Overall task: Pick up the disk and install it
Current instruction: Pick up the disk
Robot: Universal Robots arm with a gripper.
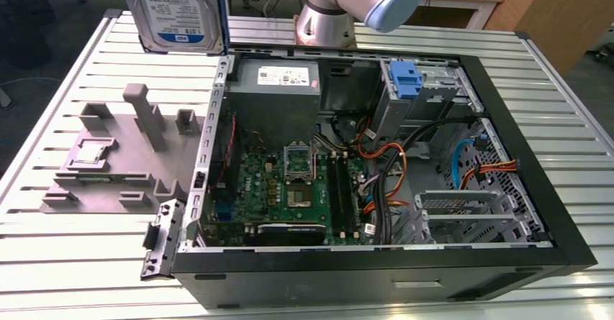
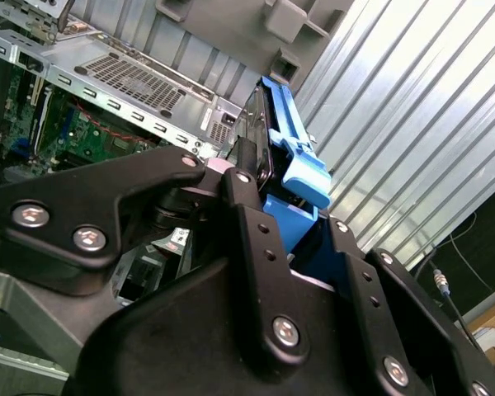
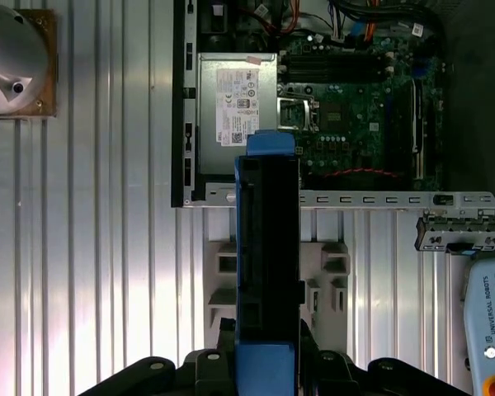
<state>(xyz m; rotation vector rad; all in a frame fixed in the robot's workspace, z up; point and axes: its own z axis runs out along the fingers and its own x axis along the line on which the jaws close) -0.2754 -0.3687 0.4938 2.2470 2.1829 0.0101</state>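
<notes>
Above table (image 1: 77, 277), near edge of open case (image 1: 384, 280) | gripper (image 2: 285, 202) clamps disk (image 1: 177, 11) | upright

Silver arm (image 1: 324, 19), pale blue joint cap (image 1: 393, 5), black screw-studded jaws

Gripper (image 3: 266, 330) up high, pointing down w/ fingers (image 2: 252, 231) clamped on disk (image 1: 182, 11).

The disk (image 1: 177, 7) hangs over the fixture (image 1: 120, 154) beside the computer case (image 1: 384, 270).
</notes>
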